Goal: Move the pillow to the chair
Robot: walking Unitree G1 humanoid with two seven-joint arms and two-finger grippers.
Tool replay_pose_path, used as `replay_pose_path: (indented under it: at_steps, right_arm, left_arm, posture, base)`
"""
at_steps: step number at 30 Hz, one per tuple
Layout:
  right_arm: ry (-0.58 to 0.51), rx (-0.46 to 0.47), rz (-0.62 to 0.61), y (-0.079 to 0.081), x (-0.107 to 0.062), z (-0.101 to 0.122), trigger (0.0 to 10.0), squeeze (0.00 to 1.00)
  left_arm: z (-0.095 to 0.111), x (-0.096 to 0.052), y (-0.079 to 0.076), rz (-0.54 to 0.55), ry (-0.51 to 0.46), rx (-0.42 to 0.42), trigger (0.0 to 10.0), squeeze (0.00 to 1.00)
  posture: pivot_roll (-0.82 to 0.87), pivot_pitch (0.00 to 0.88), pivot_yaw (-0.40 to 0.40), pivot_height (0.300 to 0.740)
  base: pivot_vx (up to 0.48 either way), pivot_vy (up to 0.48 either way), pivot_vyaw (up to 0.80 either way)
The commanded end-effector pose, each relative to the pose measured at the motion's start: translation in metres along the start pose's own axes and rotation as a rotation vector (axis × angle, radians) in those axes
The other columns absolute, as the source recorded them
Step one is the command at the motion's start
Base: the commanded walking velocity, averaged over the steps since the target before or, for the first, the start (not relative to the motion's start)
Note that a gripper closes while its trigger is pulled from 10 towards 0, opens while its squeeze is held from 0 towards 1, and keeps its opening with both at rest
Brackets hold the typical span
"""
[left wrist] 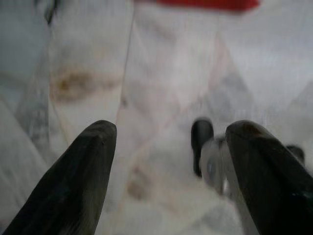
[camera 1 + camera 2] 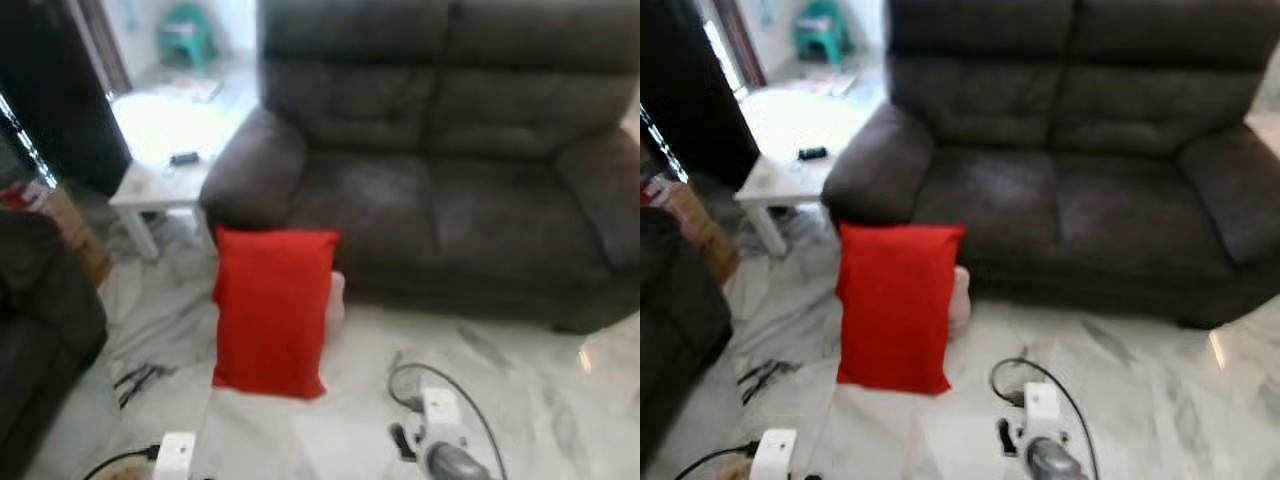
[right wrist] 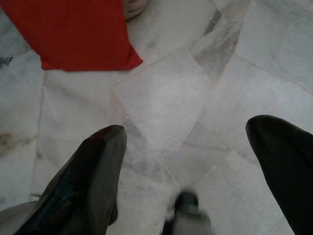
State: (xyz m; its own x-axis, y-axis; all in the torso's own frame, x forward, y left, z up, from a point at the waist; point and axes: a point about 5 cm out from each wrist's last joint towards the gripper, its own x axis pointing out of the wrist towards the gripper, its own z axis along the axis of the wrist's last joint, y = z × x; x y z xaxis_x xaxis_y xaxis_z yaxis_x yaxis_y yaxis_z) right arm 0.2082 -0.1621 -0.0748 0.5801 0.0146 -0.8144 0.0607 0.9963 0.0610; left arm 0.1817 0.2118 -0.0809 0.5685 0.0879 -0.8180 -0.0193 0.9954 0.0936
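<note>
A bright red rectangular fabric pillow [image 2: 272, 310] stands on end on the pale marbled tile floor [image 2: 520, 390], leaning against the front of the dark brown two-seat upholstered sofa [image 2: 440, 190], below its left armrest. A small pale rounded object, too blurred to name, sits just behind the pillow's edge. A low white side table [image 2: 160, 185] stands near that armrest, and a dark armchair [image 2: 35, 310] fills the robot's left edge of the head view. The left gripper [image 1: 168, 176] hangs over bare floor, fingers spread wide and empty, the pillow's lower edge just ahead of it. The right gripper [image 3: 195, 171] is likewise spread wide and empty, with the pillow's corner near. This looks like the approach step, the pillow not yet grasped. Next, I judge, both grippers must reach forward and close on the pillow's sides before carrying it to the armchair
</note>
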Motion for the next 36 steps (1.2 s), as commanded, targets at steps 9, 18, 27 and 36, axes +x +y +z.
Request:
replay_pose_path:
  at_steps: [9, 18, 27, 36]
  right_arm:
    - [0.019, 0.015, -0.044, -0.0141, -0.0022, -0.0078, 10.0, 0.00]
    - [0.021, 0.015, -0.043, -0.0142, -0.0022, -0.0083, 10.0, 0.00]
    - [0.023, 0.014, -0.044, -0.0140, -0.0022, -0.0085, 10.0, 0.00]
    - [0.023, 0.011, -0.045, -0.0143, -0.0022, -0.0080, 10.0, 0.00]
  left_arm:
    - [0.0017, 0.0008, -0.0068, -0.016, -0.004, 0.006, 10.0, 0.00]
    - [0.0015, 0.0008, -0.0071, -0.018, -0.002, 0.010, 10.0, 0.00]
    - [0.0012, 0.0007, -0.0068, -0.018, -0.002, 0.008, 10.0, 0.00]
    - [0.0018, 0.0008, -0.0069, -0.018, -0.003, 0.005, 10.0, 0.00]
  posture:
    - [0.03, 0.000, 0.005, 0.740]
    - [0.03, 0.000, 0.005, 0.740]
    - [0.03, 0.000, 0.002, 0.740]
    - [0.03, 0.000, 0.001, 0.740]
  base:
    - [0.295, 0.000, 0.00]
    - [0.295, 0.000, 0.00]
    - [0.295, 0.000, 0.00]
    - [0.293, 0.000, 0.00]
